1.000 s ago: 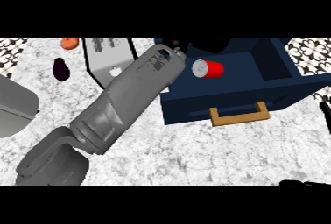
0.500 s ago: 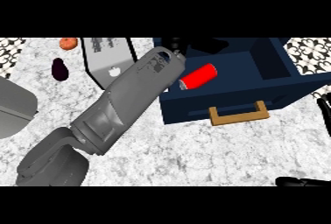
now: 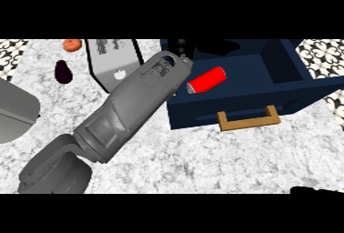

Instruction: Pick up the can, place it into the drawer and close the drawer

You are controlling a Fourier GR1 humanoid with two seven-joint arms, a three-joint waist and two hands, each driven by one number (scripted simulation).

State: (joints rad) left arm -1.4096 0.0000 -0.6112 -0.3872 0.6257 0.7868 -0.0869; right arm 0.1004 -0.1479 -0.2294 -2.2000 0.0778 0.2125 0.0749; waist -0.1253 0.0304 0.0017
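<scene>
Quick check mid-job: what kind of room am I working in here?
Most likely a kitchen: a speckled stone counter, a navy drawer standing open with a red can lying inside, and an eggplant not far from patterned tiles at the far edge.

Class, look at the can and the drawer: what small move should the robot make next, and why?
Probably draw the left hand back out of the drawer. The can lies on its side inside it, so placing looks done. But the drawer stands open, and the left forearm reaches in over its side, which would likely get in the way of pushing it shut.
</scene>
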